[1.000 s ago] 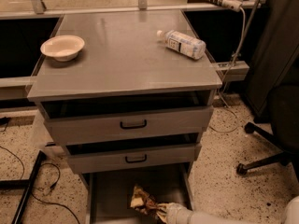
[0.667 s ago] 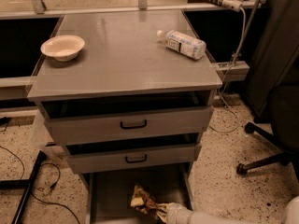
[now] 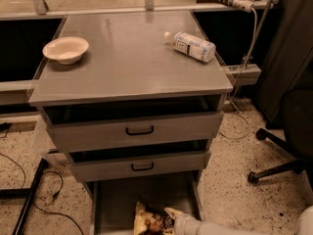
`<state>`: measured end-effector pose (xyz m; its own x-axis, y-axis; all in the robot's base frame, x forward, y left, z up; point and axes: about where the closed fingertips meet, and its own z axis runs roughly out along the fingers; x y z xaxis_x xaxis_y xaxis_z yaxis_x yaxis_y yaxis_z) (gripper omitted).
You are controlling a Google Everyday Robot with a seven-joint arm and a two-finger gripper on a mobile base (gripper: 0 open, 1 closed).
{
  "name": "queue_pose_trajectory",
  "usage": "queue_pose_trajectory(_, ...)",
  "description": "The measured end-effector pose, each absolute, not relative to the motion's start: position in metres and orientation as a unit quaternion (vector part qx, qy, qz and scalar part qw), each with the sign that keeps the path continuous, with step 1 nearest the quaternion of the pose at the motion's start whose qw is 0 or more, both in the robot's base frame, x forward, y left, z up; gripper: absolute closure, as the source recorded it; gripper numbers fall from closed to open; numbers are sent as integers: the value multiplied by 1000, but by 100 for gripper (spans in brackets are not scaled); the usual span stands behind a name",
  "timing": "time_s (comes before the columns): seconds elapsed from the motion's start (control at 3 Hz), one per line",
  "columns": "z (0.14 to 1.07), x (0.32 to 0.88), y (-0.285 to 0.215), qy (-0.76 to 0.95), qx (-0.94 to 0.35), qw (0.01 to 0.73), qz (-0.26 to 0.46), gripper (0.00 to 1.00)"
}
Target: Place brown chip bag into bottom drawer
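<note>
The brown chip bag [image 3: 152, 220] lies on the floor of the open bottom drawer [image 3: 115, 199], at its front middle, dark brown with pale yellow ends. My gripper [image 3: 177, 220] comes in from the lower right on a white arm [image 3: 215, 227] and is at the bag's right end, touching or nearly touching it. The bag's lower edge is cut off by the bottom of the camera view.
Two grey drawer fronts with black handles [image 3: 140, 130] stand slightly open above. On the cabinet top [image 3: 132, 67] are a white bowl [image 3: 65, 49] at the left and a clear bottle [image 3: 190, 46] lying at the right. A black chair base [image 3: 279, 155] stands right; cables lie left.
</note>
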<state>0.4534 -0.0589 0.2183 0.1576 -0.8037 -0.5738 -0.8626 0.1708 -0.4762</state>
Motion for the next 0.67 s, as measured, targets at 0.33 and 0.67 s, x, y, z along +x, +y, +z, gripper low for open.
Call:
queue_pose_trajectory(0.33, 218, 453, -59, 648, -643, 407, 36, 0)
queue_pose_trajectory(0.67, 218, 453, -59, 648, -643, 407, 36, 0)
